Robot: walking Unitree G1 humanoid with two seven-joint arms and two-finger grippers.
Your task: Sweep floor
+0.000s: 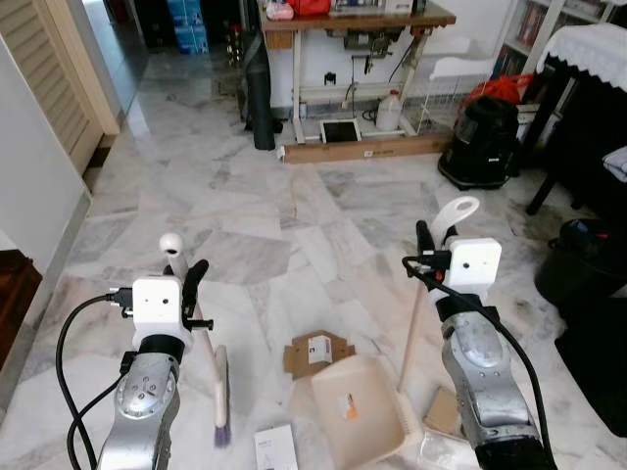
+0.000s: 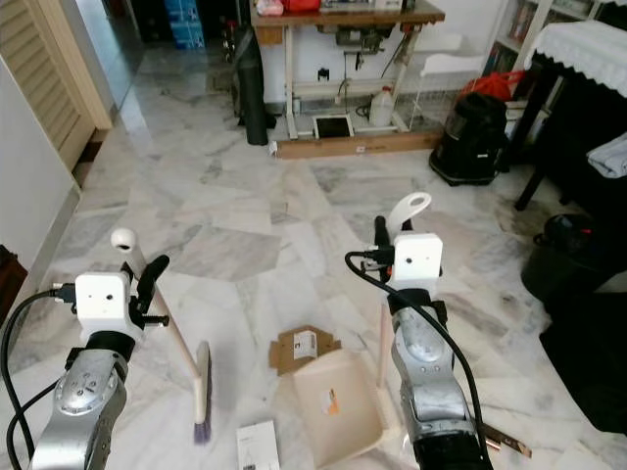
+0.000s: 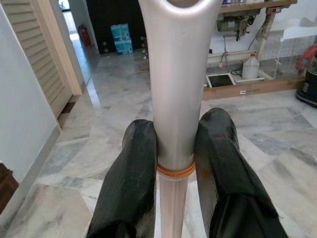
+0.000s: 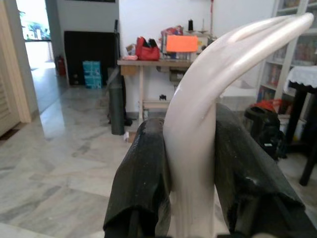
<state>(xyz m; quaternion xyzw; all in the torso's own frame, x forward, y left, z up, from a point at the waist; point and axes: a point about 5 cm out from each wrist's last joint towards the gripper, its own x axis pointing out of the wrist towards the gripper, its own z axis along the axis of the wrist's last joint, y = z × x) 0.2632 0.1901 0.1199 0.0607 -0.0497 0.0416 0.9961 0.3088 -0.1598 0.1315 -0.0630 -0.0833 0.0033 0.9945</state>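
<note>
**Broom in the left gripper, dustpan in the right, scraps between them**

The left gripper [image 1: 186, 279] is clenched on the pale cream handle of a short broom [image 1: 208, 364]; in the left wrist view its two black fingers [image 3: 130, 183] press against both sides of the shaft, just above an orange ring. The handle slants down to a head with purple bristles [image 1: 222, 431] resting on the grey-veined white marble floor [image 1: 245, 211], just ahead of the robot on its left.

The right gripper [image 1: 428, 253] is clamped on the curved white loop handle of a cream plastic dustpan [image 1: 361, 409]; the right wrist view shows both fingers [image 4: 141, 178] squeezing the grip. The pan sits flat on the floor with its long stem rising to the gripper.

Between broom and pan lie a flattened piece of brown cardboard with a white label [image 1: 315, 352], touching or nearly touching the pan's far edge, and a small white paper card [image 1: 276, 446] near the lower edge of the view. Another brown scrap [image 1: 443, 411] lies just beside the pan on the right.

Ahead, the floor is open up to a white-legged wooden workbench [image 1: 358, 24]. A black vacuum cleaner [image 1: 484, 142] and dark furniture line the right edge; a louvred wooden door [image 1: 54, 73] and white wall bound the left
</note>
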